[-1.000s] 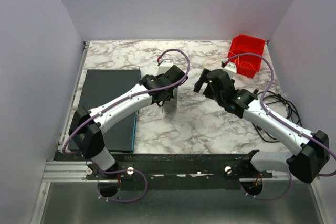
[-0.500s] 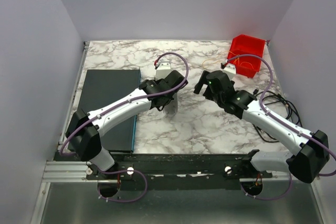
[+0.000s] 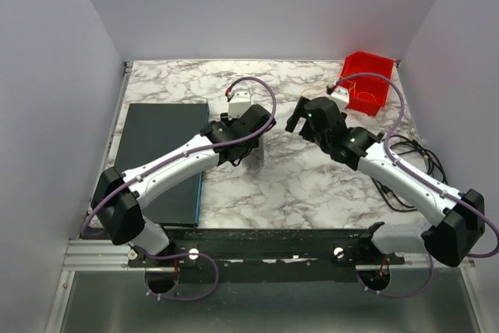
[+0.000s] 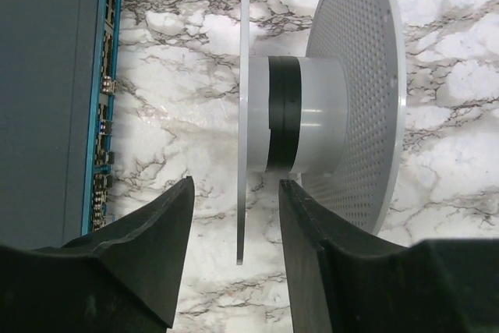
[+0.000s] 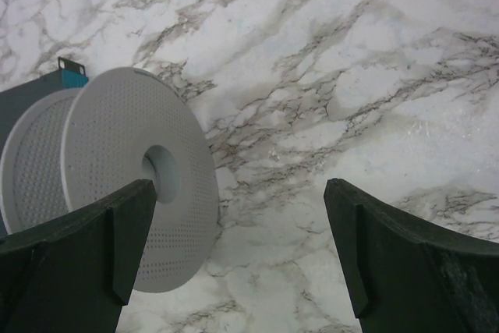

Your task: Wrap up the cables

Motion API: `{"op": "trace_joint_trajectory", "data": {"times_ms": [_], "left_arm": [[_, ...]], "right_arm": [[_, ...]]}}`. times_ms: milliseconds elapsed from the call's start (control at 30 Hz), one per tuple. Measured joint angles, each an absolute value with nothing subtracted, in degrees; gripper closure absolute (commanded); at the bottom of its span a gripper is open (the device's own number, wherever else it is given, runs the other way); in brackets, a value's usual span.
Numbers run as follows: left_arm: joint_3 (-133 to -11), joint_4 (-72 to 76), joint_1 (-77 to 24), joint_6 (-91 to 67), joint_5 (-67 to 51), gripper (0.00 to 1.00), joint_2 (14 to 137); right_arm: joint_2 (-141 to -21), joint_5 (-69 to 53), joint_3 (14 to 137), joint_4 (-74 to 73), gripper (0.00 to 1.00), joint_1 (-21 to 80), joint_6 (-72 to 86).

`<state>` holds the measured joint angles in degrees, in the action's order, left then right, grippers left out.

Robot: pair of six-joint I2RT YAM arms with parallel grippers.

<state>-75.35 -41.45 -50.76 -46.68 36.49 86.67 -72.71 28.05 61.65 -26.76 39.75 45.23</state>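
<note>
Spool [image 4: 320, 115] upright on desk [image 4: 179, 76]; left fingers [image 4: 168, 232] apart, straddling its thin flange; right fingers [image 5: 93, 247] wide apart, empty

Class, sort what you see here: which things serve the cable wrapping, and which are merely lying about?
Job: perforated spool, thin orange wire, left gripper, right gripper.
Lying about: red bin, grey network switch, black cords.
</note>
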Motion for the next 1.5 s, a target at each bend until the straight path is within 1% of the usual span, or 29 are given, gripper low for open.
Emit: {"op": "trace_joint_trajectory", "data": {"times_ms": [133, 267, 367, 500, 600, 733, 867, 933, 1067, 1167, 1500], "left_arm": [[-75.22, -40.64, -50.74, -45.67, 36.51, 0.47, 85.12], [-75.2, -39.4, -50.76, -44.12, 36.51, 0.41, 83.22], [-75.22, -38.81, -50.76, -42.89, 36.53, 0.35, 81.89], [-75.55, -38.46, -50.76, -40.66, 36.45, 0.34, 79.88], [-76.31, -38.37, -50.74, -38.72, 36.38, 0.33, 78.26], [-78.35, -38.0, -50.74, -36.88, 36.25, 0.33, 76.05], [-78.54, -37.56, -50.68, -35.44, 35.99, 0.32, 73.34], [-78.78, -37.5, -50.59, -34.57, 35.97, 0.33, 72.42], [-79.48, -37.47, -50.17, -32.77, 35.99, 0.33, 71.59], [-79.83, -37.87, -49.82, -32.03, 35.99, 0.33, 71.37], [-79.92, -39.07, -47.86, -30.98, 35.9, 0.33, 68.66]], "right_arm": [[-76.29, 30.35, 68.07, -28.18, 0.0, 39.31, 44.47], [-81.41, 30.96, 75.2, -29.39, 0.0, 36.69, 43.35], [-86.56, 30.02, 80.34, -29.63, 0.01, 31.75, 43.2], [-94.04, 27.53, 84.64, -28.93, 0.03, 22.81, 43.24], [-100.25, 26.48, 87.31, -28.08, 0.1, 17.67, 43.24], [-108.25, 23.88, 91.88, -26.41, 0.17, 13.52, 43.48], [-118.19, 22.02, 101.03, -25.1, 0.26, 11.14, 43.46], [-123.31, 21.56, 107.0, -25.06, 0.32, 10.79, 43.68], [-132.57, 21.3, 118.13, -26.04, 0.33, 10.76, 45.52], [-137.05, 21.78, 122.87, -27.51, 0.33, 10.76, 47.29], [-139.57, 24.58, 124.38, -30.17, 0.33, 10.37, 50.57]]}}
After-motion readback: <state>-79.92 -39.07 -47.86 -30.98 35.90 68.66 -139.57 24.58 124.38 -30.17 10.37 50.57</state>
